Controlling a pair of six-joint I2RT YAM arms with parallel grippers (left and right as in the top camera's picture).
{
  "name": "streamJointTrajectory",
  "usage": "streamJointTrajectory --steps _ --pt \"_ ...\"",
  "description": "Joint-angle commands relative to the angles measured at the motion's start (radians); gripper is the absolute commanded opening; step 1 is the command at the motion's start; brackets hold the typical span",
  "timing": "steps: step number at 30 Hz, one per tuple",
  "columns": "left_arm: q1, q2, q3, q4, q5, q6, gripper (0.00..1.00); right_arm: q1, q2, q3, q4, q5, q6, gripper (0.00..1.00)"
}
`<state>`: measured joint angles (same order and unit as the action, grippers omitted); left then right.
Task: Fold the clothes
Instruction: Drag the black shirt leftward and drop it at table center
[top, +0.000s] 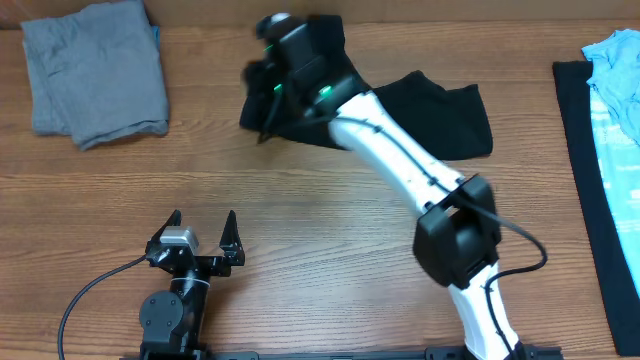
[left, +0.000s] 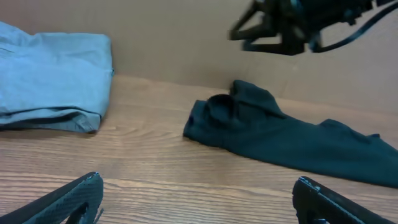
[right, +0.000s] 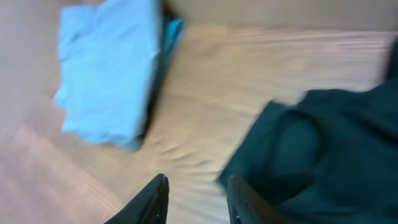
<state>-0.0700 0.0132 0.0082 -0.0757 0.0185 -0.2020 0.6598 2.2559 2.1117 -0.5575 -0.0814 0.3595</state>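
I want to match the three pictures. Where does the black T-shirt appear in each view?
Overhead: the black T-shirt lies at top centre, partly under the right arm.
Left wrist: centre to right.
Right wrist: lower right, blurred.
Shared landmark: the folded grey garment, left of the shirt in every view.

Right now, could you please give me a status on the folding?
Left gripper open, idle. Right gripper open, empty, above black T-shirt. Shirt crumpled, unfolded. Folded grey garment aside.
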Motion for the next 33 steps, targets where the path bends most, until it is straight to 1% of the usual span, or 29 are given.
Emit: streamJointTrajectory --steps 1,5,6,7,8,9,10,11,12,13,17,21,28,33 --pt "0.006 -0.009 -0.003 0.000 0.008 0.022 1.00 -0.003 -0.047 0.024 -0.018 0.183 0.007 0.38" --pt "0.006 -0.009 -0.003 0.000 0.008 0.022 1.00 -0.044 -0.115 0.024 -0.105 0.336 0.008 0.48" --pt "0.006 -0.009 -0.003 0.000 0.008 0.023 1.00 -0.064 -0.134 0.024 -0.137 0.360 0.008 0.52" --pt "0.006 -0.009 -0.003 0.000 0.008 0.022 1.00 -0.087 -0.153 0.024 -0.170 0.375 0.008 0.59" --pt "0.006 -0.009 -0.003 0.000 0.008 0.022 1.00 -0.114 -0.169 0.024 -0.203 0.380 0.008 0.73" --pt "0.006 -0.009 -0.003 0.000 0.007 0.023 1.00 -0.145 -0.182 0.024 -0.235 0.379 0.009 0.79" --pt "0.006 -0.009 -0.003 0.000 0.008 0.023 1.00 -0.179 -0.191 0.024 -0.266 0.375 0.008 0.81" --pt "0.006 -0.008 -0.003 0.000 0.008 0.022 1.00 -0.212 -0.196 0.024 -0.298 0.375 0.008 0.87" --pt "0.006 -0.009 -0.003 0.000 0.008 0.023 1.00 -0.246 -0.197 0.024 -0.333 0.375 0.008 0.95" --pt "0.006 -0.009 -0.003 0.000 0.008 0.022 1.00 -0.279 -0.197 0.024 -0.369 0.376 0.008 1.00" --pt "0.006 -0.009 -0.003 0.000 0.008 0.022 1.00 -0.418 -0.185 0.021 -0.503 0.377 -0.026 1.00" --pt "0.006 -0.009 -0.003 0.025 -0.019 0.023 1.00 -0.553 -0.180 0.019 -0.571 0.349 -0.012 1.00" --pt "0.006 -0.009 -0.003 0.000 -0.052 0.023 1.00 -0.718 -0.180 0.016 -0.601 0.101 -0.011 1.00" --pt "0.006 -0.008 -0.003 0.002 -0.053 0.023 1.00 -0.767 -0.180 0.016 -0.600 0.032 -0.011 1.00"
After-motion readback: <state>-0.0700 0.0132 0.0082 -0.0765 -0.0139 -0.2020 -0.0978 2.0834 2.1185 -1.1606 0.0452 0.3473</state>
